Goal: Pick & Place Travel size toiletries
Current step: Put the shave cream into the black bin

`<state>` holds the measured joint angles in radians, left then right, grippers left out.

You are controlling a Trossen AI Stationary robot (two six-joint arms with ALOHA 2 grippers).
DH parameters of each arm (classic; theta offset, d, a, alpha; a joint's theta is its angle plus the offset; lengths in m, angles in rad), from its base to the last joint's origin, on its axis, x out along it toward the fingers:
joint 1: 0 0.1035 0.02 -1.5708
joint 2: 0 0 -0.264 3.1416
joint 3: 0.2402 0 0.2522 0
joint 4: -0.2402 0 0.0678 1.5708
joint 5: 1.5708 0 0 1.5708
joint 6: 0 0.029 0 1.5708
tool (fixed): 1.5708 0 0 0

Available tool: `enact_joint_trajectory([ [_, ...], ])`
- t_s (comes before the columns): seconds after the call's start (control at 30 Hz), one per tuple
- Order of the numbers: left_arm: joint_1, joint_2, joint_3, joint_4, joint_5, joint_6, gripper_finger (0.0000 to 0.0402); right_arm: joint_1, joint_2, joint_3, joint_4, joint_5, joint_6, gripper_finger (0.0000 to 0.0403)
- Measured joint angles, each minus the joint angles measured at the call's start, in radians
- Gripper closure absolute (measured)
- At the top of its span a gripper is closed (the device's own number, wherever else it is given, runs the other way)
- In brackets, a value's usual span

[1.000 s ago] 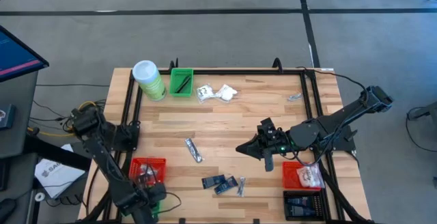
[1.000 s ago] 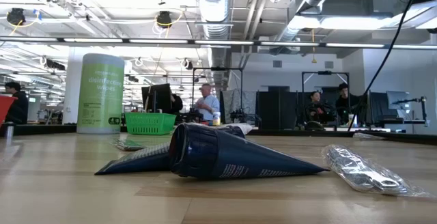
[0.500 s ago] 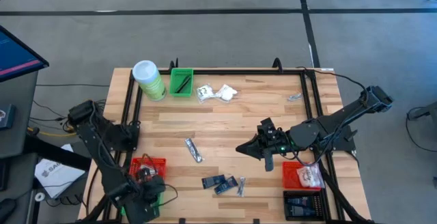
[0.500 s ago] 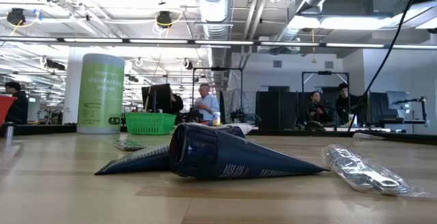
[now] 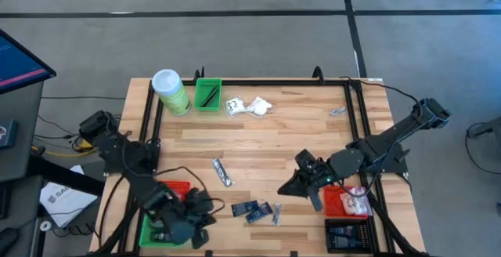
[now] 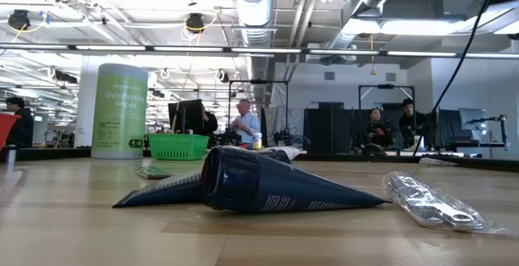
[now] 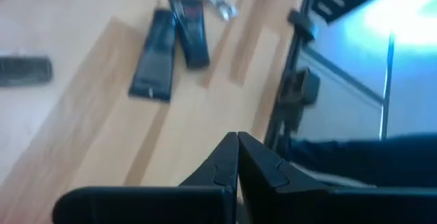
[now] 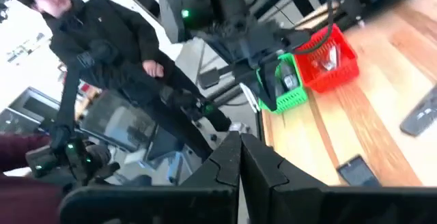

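The travel size toiletries lie loose on the wooden table. Two dark blue packets (image 5: 249,208) (image 7: 153,57) and a silvery packet (image 5: 275,213) lie near the front edge. Another silvery packet (image 5: 222,172) lies mid-table, and white sachets (image 5: 249,106) lie at the back. My left gripper (image 5: 207,216) (image 7: 237,142) is shut and holds nothing. It hangs above the front left of the table, just left of the dark packets. My right gripper (image 5: 282,192) (image 8: 240,141) is also shut and holds nothing. It hangs above the table, right of the packets.
A red bin (image 5: 168,193) and a green bin (image 5: 155,232) stand at the front left. A red bin (image 5: 346,202) and a black bin (image 5: 348,235) stand at the front right. A green canister (image 5: 171,91) and a small green bin (image 5: 207,94) stand at the back. A person stands beyond the table's left side.
My left gripper has risen from over the front-left bins and swung toward the table's right, toward the dark packets. It has tipped up from pointing steeply down. My right gripper has turned a little toward the near edge. Both stay shut. No toiletry has moved.
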<state>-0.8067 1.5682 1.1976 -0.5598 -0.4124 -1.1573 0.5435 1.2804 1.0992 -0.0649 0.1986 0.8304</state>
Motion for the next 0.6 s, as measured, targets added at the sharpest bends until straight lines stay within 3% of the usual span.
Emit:
enact_joint_trajectory([
  [0.4,0.143,0.061,0.0,0.092,-0.063,0.018,0.0401,0.038,0.0,0.0,-0.153,0.005,-0.029,0.0403],
  [0.6,0.218,0.061,0.0,0.137,-0.069,0.017,0.0401,-0.018,0.045,0.0,-0.171,-0.122,-0.157,0.0403],
])
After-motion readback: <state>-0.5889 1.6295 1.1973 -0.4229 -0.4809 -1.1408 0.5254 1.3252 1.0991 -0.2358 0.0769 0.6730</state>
